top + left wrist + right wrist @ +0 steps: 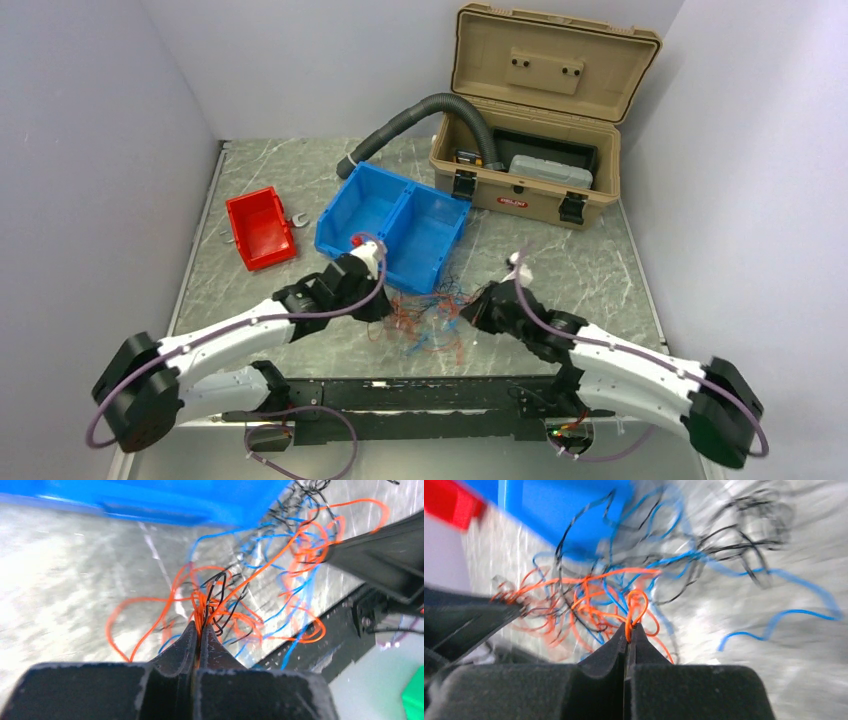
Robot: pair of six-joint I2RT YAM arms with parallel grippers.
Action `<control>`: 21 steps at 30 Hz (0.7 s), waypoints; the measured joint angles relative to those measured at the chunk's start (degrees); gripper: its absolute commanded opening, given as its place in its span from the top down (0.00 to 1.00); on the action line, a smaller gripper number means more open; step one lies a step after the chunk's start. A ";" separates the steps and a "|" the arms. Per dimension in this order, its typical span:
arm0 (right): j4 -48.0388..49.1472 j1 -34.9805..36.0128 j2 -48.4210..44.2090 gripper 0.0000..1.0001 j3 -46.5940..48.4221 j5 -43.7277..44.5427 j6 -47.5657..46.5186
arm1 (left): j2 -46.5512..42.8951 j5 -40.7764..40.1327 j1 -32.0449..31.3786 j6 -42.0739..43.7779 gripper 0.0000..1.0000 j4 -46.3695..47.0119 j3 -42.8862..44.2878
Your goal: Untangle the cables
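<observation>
Two sets of jaws are in the tangle at once. At the heap's left side, the left jaws are pressed together on a small bunch of orange-red and black strands, which fan up out of the tips in the left wrist view. The right jaws are closed too, pinching a single orange-red loop that stands up from between them. Both holds are in the same heap. The cables [425, 320], a loose mat of red, blue and black wire, lie on the table [570, 265] between the two arms, just in front of the near wall of the blue bin [400, 268]. In the blurred right wrist view, a few blue and black strands trail off to the right of the densest part.

The step in hand looks like the parting of the heap. Each arm holds its own side, and the pull is not yet made, since the strands between the two holds look slack and crossed. The next move calls for drawing the holds away from each other slowly and low over the table, watching whether the right loop slides free or drags the whole mat along. The left hold takes several strands at once, so it may only tighten the knot.

Left of the blue bin sits a red bin [245, 208]. Farthest back stands an open tan toolbox [520, 195], with a grey hose [420, 112] curving out of it.
</observation>
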 measured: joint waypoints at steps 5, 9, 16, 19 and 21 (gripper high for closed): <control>-15.30 -12.92 -11.32 1.00 2.75 5.97 -5.14 | -10.16 -7.87 3.08 -1.53 1.00 -5.62 -1.77; -21.62 -22.36 -12.94 1.00 4.52 8.07 -8.46 | -18.01 -12.61 3.41 -3.85 1.00 -8.11 -5.53; -28.59 -25.97 -4.15 1.00 10.03 11.98 -11.06 | -20.96 -16.26 3.43 -5.40 1.00 -11.13 -6.82; -28.65 -25.97 -5.22 1.00 10.84 12.39 -12.98 | -20.15 -17.00 3.43 -5.38 1.00 -11.93 -6.82; -29.49 -25.97 -6.69 1.00 11.54 13.86 -13.62 | -19.80 -17.97 3.43 -5.51 1.00 -12.81 -6.69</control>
